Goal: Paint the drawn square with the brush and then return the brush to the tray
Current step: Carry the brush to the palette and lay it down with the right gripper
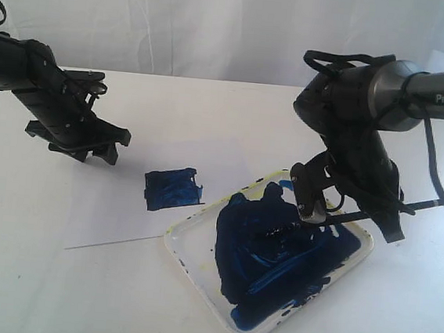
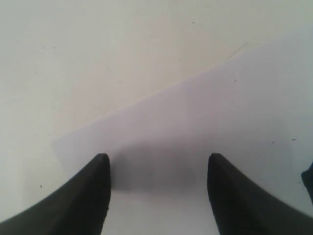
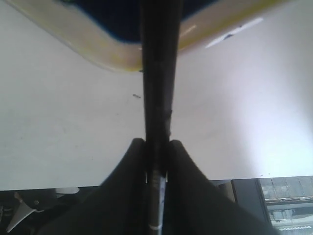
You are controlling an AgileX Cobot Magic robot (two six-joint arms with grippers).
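The right tool (image 1: pixel 316 211) is pinched narrow on the brush (image 1: pixel 431 204), its fingers closed flat against the handle on both sides, as the right wrist view shows (image 3: pixel 156 144). The brush (image 3: pixel 156 73) slants down and left over the tray (image 1: pixel 187 246). Its tip is somewhere above the blue paint (image 1: pixel 276 258), but dark on dark hides whether it touches. The long tail of the handle sticks out to the right, clear of the tabletop (image 1: pixel 37 290).

By its look the brush is light, thin and stiff, with a smooth round handle that could roll or pivot in a two-sided pinch. The bristles are soft and wet, so the hold belongs on the bare handle, well back from the tip, which is roughly where it is now. Releasing it low and nearly flat should stop it bouncing out over the rim (image 3: pixel 98 49).

The square (image 1: pixel 171 188) lies on the paper (image 1: pixel 108 203) just left of the tray and is filled with blue. The left tool (image 1: pixel 97 154) hangs wide and empty over the far left part of the paper (image 2: pixel 220 122).
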